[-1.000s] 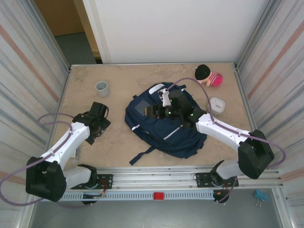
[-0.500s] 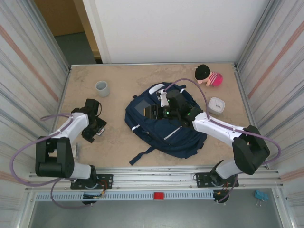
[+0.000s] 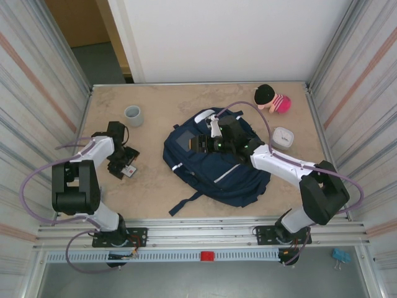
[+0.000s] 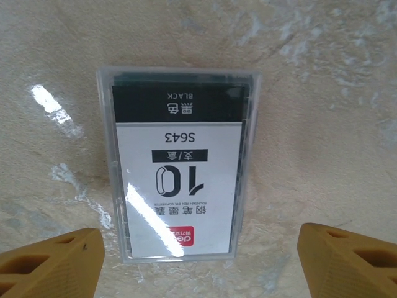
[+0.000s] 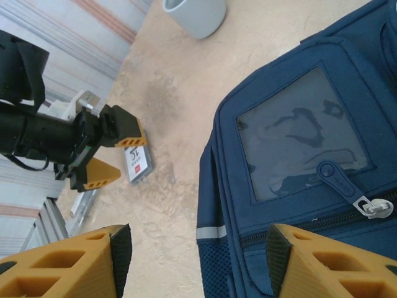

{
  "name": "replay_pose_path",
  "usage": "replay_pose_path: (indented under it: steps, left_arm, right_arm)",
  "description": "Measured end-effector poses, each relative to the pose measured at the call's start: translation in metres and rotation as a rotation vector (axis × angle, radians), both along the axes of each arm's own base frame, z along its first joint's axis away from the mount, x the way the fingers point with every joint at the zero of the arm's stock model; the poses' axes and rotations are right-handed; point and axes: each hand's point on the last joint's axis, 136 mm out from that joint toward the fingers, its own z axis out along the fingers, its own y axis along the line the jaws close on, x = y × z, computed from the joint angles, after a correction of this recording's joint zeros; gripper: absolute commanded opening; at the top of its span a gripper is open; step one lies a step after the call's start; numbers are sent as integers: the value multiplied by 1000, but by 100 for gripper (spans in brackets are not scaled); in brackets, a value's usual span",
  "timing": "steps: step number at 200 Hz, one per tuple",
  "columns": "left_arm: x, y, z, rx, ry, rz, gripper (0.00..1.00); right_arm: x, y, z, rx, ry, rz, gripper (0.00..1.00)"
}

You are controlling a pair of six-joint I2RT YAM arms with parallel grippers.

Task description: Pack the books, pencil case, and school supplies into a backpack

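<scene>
On the left part of the table [image 3: 167, 102], my left pincer [image 4: 198, 264] is standing wide over the pen box [image 4: 180, 164] and gripping nothing. The left wrist view is giving detail that the top view is not resolving. The box is a clear flat case with a white label printed "10" and "S643" and a black band reading "BLACK". It is lying flat on the marble-patterned surface.

The box is lying between my two fingertips [image 4: 49, 261], its near end level with them. One tip is sitting just beside a corner of the box and the other is standing apart from it.

The top view is placing the box well apart from the backpack [image 3: 217, 174], which is lying at the table's middle. My right pincer [image 5: 198, 261] is hanging open and empty over the backpack's front pocket. Its wrist view is showing the grey square patch [image 5: 298, 143], a zip pull [image 5: 344, 186] and the grey cup [image 5: 195, 12].
</scene>
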Motion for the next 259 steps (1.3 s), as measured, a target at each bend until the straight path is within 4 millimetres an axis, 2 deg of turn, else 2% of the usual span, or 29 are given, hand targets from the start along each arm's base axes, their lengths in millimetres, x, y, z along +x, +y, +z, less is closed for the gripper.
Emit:
replay_pose_path:
  steps: [118, 150, 191, 230, 259]
  left_arm:
    - [-5, 15, -22, 3, 86, 47, 74]
    - [-2, 16, -23, 5, 99, 43, 64]
    - [1, 13, -23, -16, 105, 49, 57]
    - [-1, 8, -17, -48, 72, 66, 54]
    - [-4, -4, 9, -68, -13, 69, 54]
  right_arm:
    - [7, -5, -2, 19, 26, -15, 60]
    - [8, -6, -2, 21, 27, -18, 60]
    - [10, -8, -2, 21, 27, -23, 60]
    - [12, -7, 1, 33, 20, -24, 60]
    - [11, -4, 5, 65, 27, -17, 60]
